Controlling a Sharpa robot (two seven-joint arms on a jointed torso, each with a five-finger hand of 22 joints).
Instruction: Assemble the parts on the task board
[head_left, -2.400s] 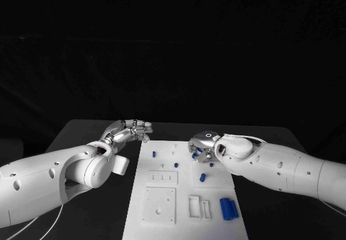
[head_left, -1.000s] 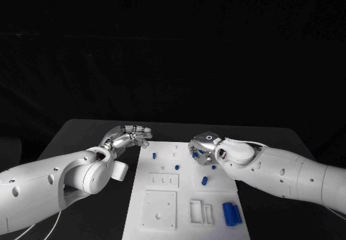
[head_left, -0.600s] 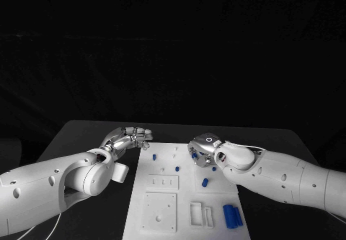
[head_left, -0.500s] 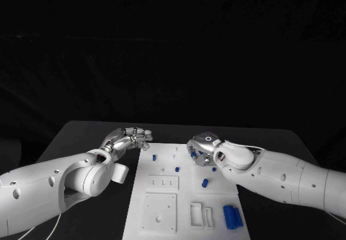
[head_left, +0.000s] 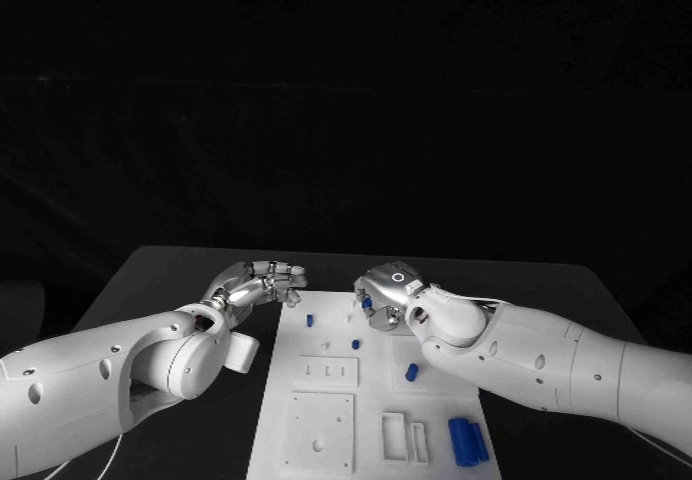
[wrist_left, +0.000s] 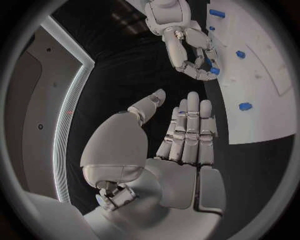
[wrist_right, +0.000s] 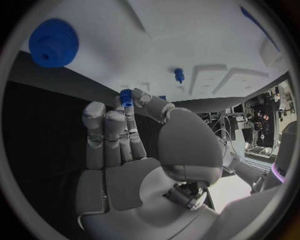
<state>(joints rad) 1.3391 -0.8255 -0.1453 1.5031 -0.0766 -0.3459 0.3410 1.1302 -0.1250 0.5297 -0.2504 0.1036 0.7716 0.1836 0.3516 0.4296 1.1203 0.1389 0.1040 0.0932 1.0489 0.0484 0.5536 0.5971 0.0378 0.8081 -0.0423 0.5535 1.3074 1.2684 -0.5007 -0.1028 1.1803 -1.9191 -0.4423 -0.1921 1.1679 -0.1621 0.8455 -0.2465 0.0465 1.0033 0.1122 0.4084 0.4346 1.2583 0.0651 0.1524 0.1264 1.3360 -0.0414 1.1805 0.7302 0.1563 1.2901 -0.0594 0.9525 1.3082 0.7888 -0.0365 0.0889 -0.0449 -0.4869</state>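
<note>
Right hand (head_left: 384, 296) pinches a small blue part (wrist_right: 127, 96) between thumb and fingertip above the far end of the white task board (head_left: 335, 404). Left hand (head_left: 264, 281) hovers just off the board's far left corner, fingers loosely curled and holding nothing. More blue parts (head_left: 463, 441) lie on the board.

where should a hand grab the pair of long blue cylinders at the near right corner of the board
Judging by pose: the blue cylinders lie flat, side by side, on the task board, long axes running near to far. Probably best to come from above and pinch across the middle of the round sides. The right hand, nearer, already pinches a small blue part.
</note>
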